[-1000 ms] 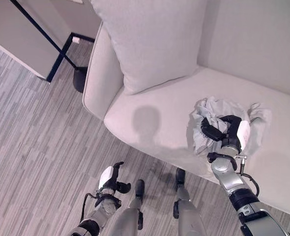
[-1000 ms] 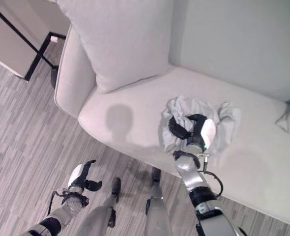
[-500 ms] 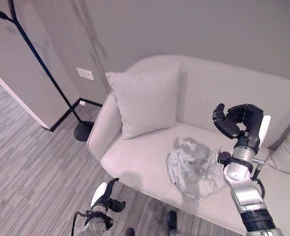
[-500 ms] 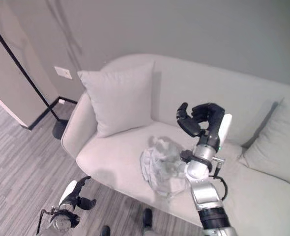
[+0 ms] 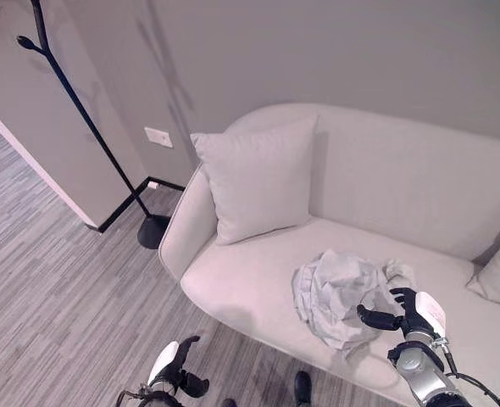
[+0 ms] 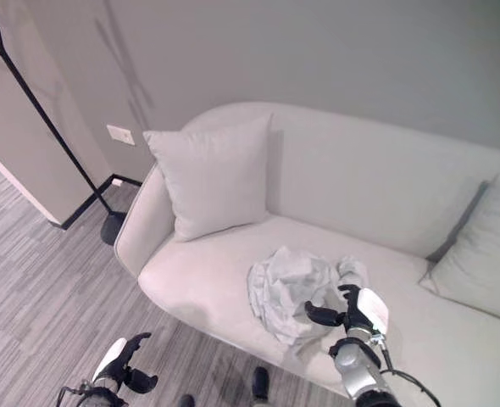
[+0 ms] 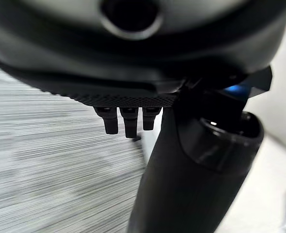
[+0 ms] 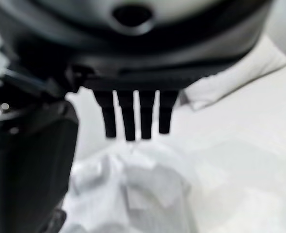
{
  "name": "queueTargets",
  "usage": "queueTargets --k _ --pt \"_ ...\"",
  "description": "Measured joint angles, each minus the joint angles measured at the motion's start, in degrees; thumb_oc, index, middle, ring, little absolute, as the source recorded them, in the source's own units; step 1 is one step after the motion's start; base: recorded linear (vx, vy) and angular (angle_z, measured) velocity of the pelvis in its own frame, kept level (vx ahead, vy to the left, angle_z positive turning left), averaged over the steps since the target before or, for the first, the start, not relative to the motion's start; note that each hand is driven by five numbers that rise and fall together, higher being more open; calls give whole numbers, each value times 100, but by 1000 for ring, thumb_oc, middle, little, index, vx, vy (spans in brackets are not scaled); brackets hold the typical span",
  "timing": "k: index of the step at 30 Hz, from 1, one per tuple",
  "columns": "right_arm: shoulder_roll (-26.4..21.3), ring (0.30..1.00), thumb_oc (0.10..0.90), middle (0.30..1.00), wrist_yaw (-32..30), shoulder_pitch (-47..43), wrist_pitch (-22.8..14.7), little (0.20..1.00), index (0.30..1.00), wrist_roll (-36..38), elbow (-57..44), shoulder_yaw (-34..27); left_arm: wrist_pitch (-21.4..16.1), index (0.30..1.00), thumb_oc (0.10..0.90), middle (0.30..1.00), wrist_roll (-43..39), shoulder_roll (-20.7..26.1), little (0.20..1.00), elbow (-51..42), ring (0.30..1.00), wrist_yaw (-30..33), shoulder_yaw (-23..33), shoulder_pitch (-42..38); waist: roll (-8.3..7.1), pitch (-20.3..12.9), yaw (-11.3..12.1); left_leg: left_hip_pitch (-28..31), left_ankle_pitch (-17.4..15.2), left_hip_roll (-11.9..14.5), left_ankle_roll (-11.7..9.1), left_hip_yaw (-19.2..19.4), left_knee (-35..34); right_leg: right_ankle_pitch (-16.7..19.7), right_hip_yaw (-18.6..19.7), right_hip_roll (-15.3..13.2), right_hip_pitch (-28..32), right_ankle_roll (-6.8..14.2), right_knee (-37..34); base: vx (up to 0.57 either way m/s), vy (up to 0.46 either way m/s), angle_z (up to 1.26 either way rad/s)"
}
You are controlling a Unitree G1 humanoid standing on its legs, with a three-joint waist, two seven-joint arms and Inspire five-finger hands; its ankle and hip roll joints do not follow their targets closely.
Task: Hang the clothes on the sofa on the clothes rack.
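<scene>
A crumpled pale grey garment (image 5: 339, 292) lies on the seat of the light sofa (image 5: 233, 284), right of the middle. My right hand (image 5: 408, 310) is low at the garment's near right edge, with its fingers (image 8: 133, 116) half curled over the cloth (image 8: 133, 194) and nothing in its grasp. I cannot tell whether they touch it. The black clothes rack (image 5: 80, 110) stands by the wall left of the sofa, its round base (image 5: 152, 231) on the floor. My left hand (image 5: 174, 373) hangs low over the floor in front of the sofa, fingers (image 7: 126, 121) relaxed and holding nothing.
A large square cushion (image 5: 263, 178) leans against the sofa's left end, and a second cushion (image 6: 479, 254) sits at the right end. A wall corner juts out left of the rack. Grey striped flooring (image 5: 55, 280) stretches in front of the sofa.
The camera has tilted up, bringing the rack and wall into view. My right hand, raised above the garment half a second ago, has dropped to its near right edge.
</scene>
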Motion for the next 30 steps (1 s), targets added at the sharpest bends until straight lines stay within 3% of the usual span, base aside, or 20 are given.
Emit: queueTargets --k 1,5,10,11,12,16,21,22,23,30 --pt "25 900 800 900 -63 -875 9 900 900 -1 916 468 -81 900 800 900 11 47 900 241 900 100 -278 -260 60 111 47 -218 27 4 -46 -28 53 16 -17 20 -188 5 1 -32 -39 36" --pt "11 900 800 900 -520 -2190 -128 900 900 3 1175 421 -211 900 800 900 81 -67 900 309 900 280 -467 -741 254 783 343 -671 226 121 -190 -355 76 72 -309 120 -485 -99 4 -6 -73 37" --pt "9 900 800 900 -919 -2509 -187 900 900 -4 1608 539 -246 900 800 900 175 -160 900 501 900 623 -556 -791 362 968 559 -1014 288 225 -279 -679 89 -7 -649 214 -659 -186 40 9 -67 37" --pt "6 900 800 900 -928 -2709 -178 900 900 27 1954 580 -300 900 800 900 191 -201 900 523 900 653 -675 -976 554 1135 582 -1131 309 204 -306 -821 90 9 -792 187 -694 -207 44 0 -43 30" --pt "45 900 800 900 -929 -2713 -190 900 900 46 1995 593 -302 900 800 900 190 -203 900 526 900 675 -703 -997 607 1164 613 -1174 309 198 -306 -828 91 8 -801 177 -730 -206 45 2 -30 27" --pt "168 900 800 900 -1006 -2802 -179 900 900 167 2350 594 -290 900 800 900 185 -231 900 526 900 747 -861 -1148 713 1258 610 -1324 321 190 -321 -923 95 28 -918 160 -830 -232 47 10 -15 11" --pt "300 900 800 900 -1172 -2614 -41 900 900 12 2493 828 -278 900 800 900 185 -278 900 527 900 842 -994 -1328 721 1264 562 -1345 322 170 -321 -927 93 -2 -936 132 -841 -207 47 -8 -2 3" --pt "304 738 692 738 -1174 -2630 -30 738 738 -63 2560 830 -279 900 800 900 185 -276 900 517 900 868 -1052 -1380 728 1267 540 -1353 323 154 -319 -927 95 -7 -935 118 -847 -199 47 0 0 0" --pt "305 300 400 300 -1171 -2635 -15 300 300 -93 2595 830 -280 900 800 900 187 -277 900 505 900 875 -1091 -1417 731 1267 527 -1354 327 139 -314 -926 95 -24 -933 104 -847 -176 47 -40 22 2" --pt "-58 300 400 300 -1274 -3159 -27 300 300 -35 3012 790 -273 900 800 900 412 -108 900 -3 900 895 -1440 -1557 844 1295 525 -1564 414 5 -257 -912 93 -11 -900 -40 -1065 -115 47 -21 27 2"
